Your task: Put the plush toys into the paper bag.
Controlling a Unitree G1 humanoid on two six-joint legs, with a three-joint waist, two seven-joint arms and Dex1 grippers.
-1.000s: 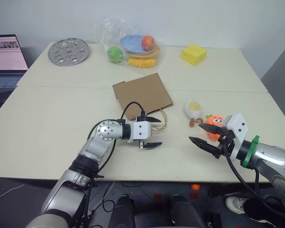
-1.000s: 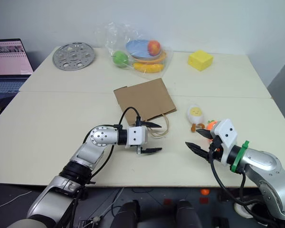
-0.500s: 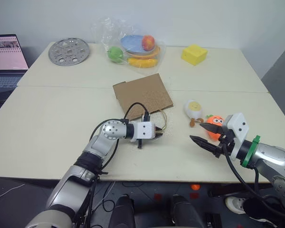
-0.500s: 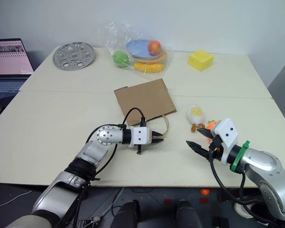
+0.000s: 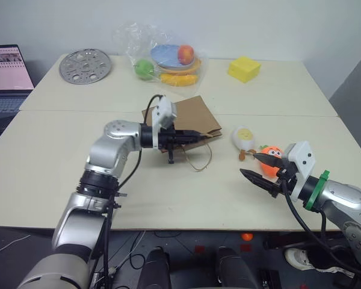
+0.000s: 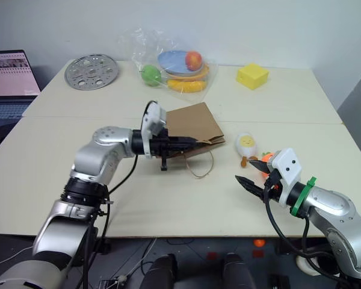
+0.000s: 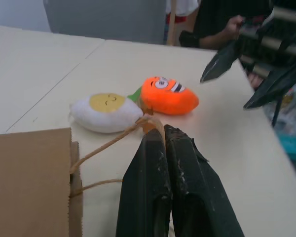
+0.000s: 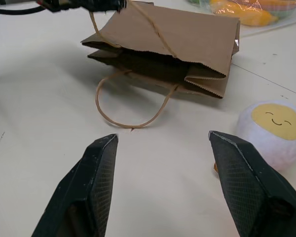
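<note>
Head views: the left gripper (image 5: pixel 195 136) has clamped its fingers fully together on one tan loop handle (image 7: pixel 113 142) of the brown paper bag (image 5: pixel 189 117) and risen off the bench (image 5: pixel 48 156); a second ago those fingers stood wide open, low by the handles. The bag's near edge now comes up with the fingers, mouth starting to part, while the second handle (image 5: pixel 200 161) droops to the bench below them. The right gripper (image 5: pixel 262 168) has not moved: fingers spread, nothing between them, the carrot plush (image 5: pixel 271 153) just behind them and the egg plush (image 5: pixel 245 137) a little beyond, between the two grippers.

Left wrist view: closed fingers (image 7: pixel 160 187) pinch the twisted-paper loop at their tips; egg plush and carrot plush lie touching each other just past them. A person's hand (image 7: pixel 235 22) shows far back.

Right wrist view: open fingers (image 8: pixel 96 173) frame the bag's gaping mouth ahead; egg plush sits just beside the one finger.

Judgement: bag opening is under way; both toys are still outside, so the right arm's pick comes next.
</note>
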